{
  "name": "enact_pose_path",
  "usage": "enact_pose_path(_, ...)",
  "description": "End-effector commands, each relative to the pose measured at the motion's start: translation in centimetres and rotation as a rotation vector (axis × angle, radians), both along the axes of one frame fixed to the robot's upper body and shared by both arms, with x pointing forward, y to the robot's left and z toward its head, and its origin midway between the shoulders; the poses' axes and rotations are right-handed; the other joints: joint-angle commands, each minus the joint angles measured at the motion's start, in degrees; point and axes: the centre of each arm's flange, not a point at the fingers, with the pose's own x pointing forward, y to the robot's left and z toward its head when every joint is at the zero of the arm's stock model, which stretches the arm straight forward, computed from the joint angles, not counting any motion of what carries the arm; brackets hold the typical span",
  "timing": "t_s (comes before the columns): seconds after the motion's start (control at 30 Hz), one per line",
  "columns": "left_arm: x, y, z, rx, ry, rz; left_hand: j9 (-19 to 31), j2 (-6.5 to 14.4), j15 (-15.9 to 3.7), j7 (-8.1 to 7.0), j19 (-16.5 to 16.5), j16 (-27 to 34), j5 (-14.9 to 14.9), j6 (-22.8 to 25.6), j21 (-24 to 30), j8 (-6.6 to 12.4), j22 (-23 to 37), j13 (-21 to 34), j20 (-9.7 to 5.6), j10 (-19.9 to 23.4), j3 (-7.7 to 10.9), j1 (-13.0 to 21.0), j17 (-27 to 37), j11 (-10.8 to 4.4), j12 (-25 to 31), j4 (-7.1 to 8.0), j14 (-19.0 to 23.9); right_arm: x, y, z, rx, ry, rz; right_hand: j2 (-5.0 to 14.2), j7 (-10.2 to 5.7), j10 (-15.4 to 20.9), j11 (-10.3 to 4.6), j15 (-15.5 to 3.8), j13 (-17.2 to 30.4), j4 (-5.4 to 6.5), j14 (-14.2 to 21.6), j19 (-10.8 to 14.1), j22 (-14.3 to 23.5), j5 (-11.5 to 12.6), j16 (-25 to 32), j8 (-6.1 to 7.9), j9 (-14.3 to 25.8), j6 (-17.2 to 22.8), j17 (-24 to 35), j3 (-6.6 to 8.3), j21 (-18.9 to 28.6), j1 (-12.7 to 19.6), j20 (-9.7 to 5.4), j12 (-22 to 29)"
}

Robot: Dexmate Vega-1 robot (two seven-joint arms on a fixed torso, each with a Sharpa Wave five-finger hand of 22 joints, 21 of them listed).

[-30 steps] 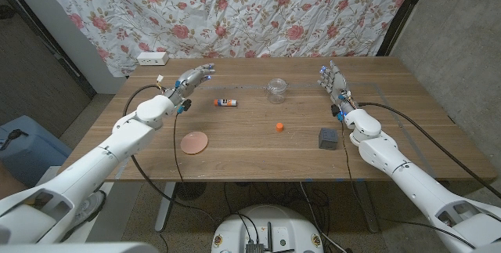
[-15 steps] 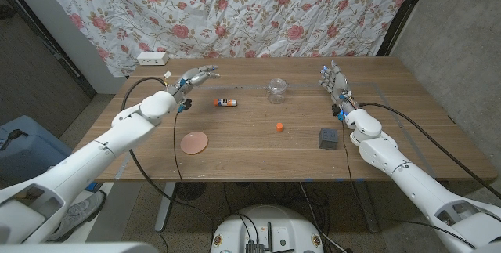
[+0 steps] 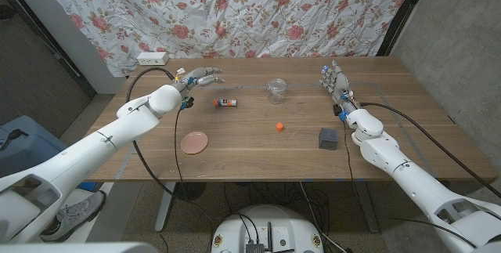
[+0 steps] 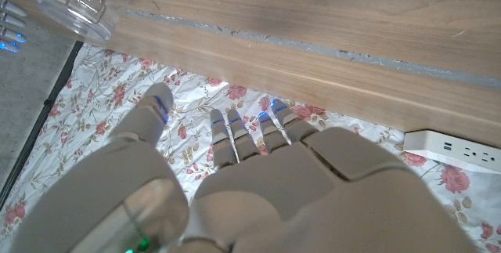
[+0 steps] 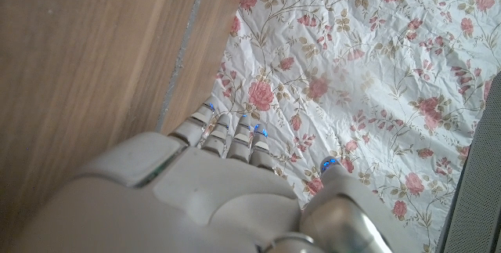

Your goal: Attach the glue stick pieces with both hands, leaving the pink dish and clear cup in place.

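Left hand (image 3: 200,77) has swung inward toward the glue stick (image 3: 226,103), fingers spread, empty | right hand (image 3: 336,84) open near table's right edge | orange cap (image 3: 279,127) mid-table, unattached | nothing grasped yet

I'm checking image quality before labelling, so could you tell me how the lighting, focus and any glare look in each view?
Head view: even, soft light, sharp, faint shadows under the glue stick and clear cup. Left wrist view: the left hand is close and blurred; the cup shows bright highlights. Right wrist view: the right hand is soft, the curtain sharp.
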Motion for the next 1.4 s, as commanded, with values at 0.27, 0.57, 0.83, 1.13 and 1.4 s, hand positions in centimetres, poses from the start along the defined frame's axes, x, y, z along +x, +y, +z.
enact_pose_path(0.27, -0.7, -2.6, 2.1, 0.299, 0.010, 0.185, 0.4, -3.5, -4.65, 0.45, -0.1, -0.1, 0.3, 5.5, -0.2, 1.42, 0.1, 0.1, -1.75, 3.6, -0.81, 4.8, 0.2, -0.56, 0.0, 0.18, 1.5, 0.3, -0.8, -0.5, 0.008, 0.006, 0.003, 0.33, -0.32, 0.5, -0.13, -0.18, -0.1, -0.40, 0.1, 0.3, 0.2, 0.5, -0.1, 0.39, 0.2, 0.5, -0.2, 0.25, 0.5, 0.3, -0.38, 0.4)
enact_pose_path(0.57, -0.2, -3.8, 2.8, 0.398, 0.059, 0.217, 0.4, -5.1, -4.10, 0.08, -1.1, -0.3, 0.4, 6.4, -0.4, 1.15, 0.1, 0.2, -0.58, 4.6, -1.27, 7.8, 0.2, -1.26, -0.4, 0.33, 1.4, 0.4, -0.9, -0.5, 0.008, 0.016, 0.001, 0.41, -0.38, 0.5, -0.13, -0.06, -0.1, -0.58, 0.0, 0.3, 0.2, 0.5, -0.1, 0.39, 0.1, 0.6, -0.6, 0.43, 0.5, 0.3, 0.03, 0.4)
enact_pose_path(0.83, -0.2, -4.6, 2.9, 0.510, 0.085, 0.262, 0.5, -6.8, -4.13, -1.61, -2.3, -0.4, 0.5, 5.4, -0.4, 0.26, 0.1, 0.3, -0.48, 4.6, -2.12, 10.2, 0.2, -1.69, -1.0, 0.42, 0.3, 0.6, -0.9, -0.3, 0.004, 0.013, -0.004, 0.41, -0.55, 0.5, -0.14, -0.07, -0.1, -0.66, 0.0, 0.2, 0.2, 0.4, -0.1, 0.38, 0.1, 0.6, -0.8, 0.50, 0.5, 0.2, 0.13, 0.4)
enact_pose_path(1.13, -0.1, -5.2, 2.3, 0.607, 0.093, 0.300, 0.6, -7.7, -4.35, -2.77, -3.2, -0.4, 0.3, 5.0, -0.5, -0.05, 0.1, 0.3, -0.49, 4.1, -2.71, 11.4, 0.2, -1.88, -1.4, 0.47, -0.4, 0.6, -0.9, -0.5, 0.013, 0.017, -0.011, 0.46, -0.64, 0.5, -0.16, 0.11, -0.1, -0.79, 0.0, 0.3, 0.2, 0.4, -0.1, 0.36, 0.1, 0.6, -1.0, 0.63, 0.6, 0.2, 0.18, 0.4)
enact_pose_path(1.4, 0.2, -5.9, 1.6, 0.689, 0.090, 0.319, 0.6, -8.4, -3.54, -3.28, -5.2, -0.4, 0.1, 3.5, -0.6, -0.77, 0.2, 0.3, 0.18, 3.8, -3.76, 12.9, 0.3, -1.91, -1.6, 0.62, -1.1, 0.5, -0.9, -0.7, 0.022, 0.018, -0.016, 0.51, -0.75, 0.5, -0.24, 0.06, -0.2, -0.78, -0.1, 0.3, 0.2, 0.4, 0.0, 0.39, 0.1, 0.7, -1.1, 0.68, 0.6, 0.0, 0.39, 0.4)
